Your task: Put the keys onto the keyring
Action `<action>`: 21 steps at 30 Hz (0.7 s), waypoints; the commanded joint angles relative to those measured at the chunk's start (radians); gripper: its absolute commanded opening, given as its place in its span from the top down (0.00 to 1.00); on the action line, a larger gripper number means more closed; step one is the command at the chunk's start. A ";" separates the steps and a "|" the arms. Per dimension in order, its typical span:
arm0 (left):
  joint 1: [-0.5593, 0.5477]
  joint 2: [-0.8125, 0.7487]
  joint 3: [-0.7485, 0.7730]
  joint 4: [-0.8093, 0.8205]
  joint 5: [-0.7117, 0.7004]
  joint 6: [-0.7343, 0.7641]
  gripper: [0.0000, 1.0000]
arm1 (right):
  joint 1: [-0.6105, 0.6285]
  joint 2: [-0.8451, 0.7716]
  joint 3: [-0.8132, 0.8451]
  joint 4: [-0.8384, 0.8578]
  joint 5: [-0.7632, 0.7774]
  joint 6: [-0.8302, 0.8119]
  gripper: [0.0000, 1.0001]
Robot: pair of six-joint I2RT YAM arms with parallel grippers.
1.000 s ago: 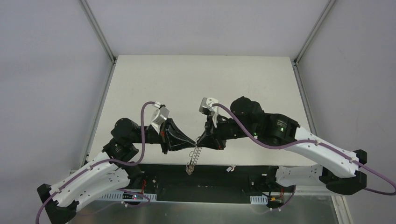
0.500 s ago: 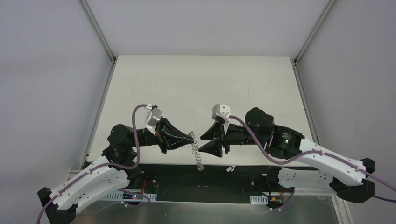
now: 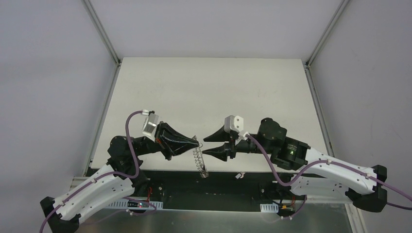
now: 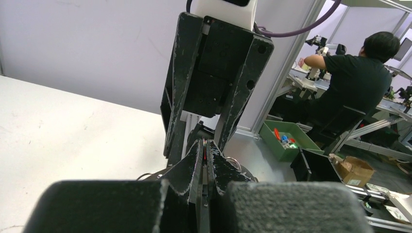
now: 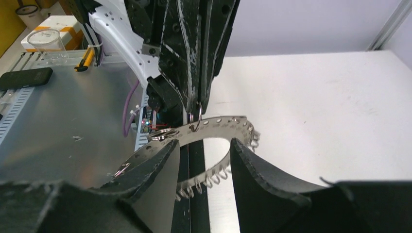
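White table (image 3: 209, 87) stretching far beyond both tips, near edge just under them. L gripper (image 3: 198, 144) clenching one wire loop of keyring (image 3: 198, 161), ring hanging below its tips. R gripper (image 3: 205, 146) partly open, facing ring, just beside it.

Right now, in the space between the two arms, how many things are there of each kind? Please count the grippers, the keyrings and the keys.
grippers: 2, the left gripper shut, the right gripper open
keyring: 1, hanging from the left gripper
keys: 0 that I can make out in any view
Total: 3
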 commanded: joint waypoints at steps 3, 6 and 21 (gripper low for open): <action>-0.007 -0.003 0.002 0.125 0.014 -0.032 1.00 | 0.008 -0.018 0.020 0.121 -0.029 -0.039 0.55; -0.008 -0.007 -0.003 0.126 0.022 -0.034 1.00 | 0.009 -0.015 0.034 0.107 -0.042 -0.032 0.55; -0.008 0.001 0.000 0.131 0.055 -0.035 1.00 | 0.022 0.018 0.081 0.097 -0.058 -0.003 0.66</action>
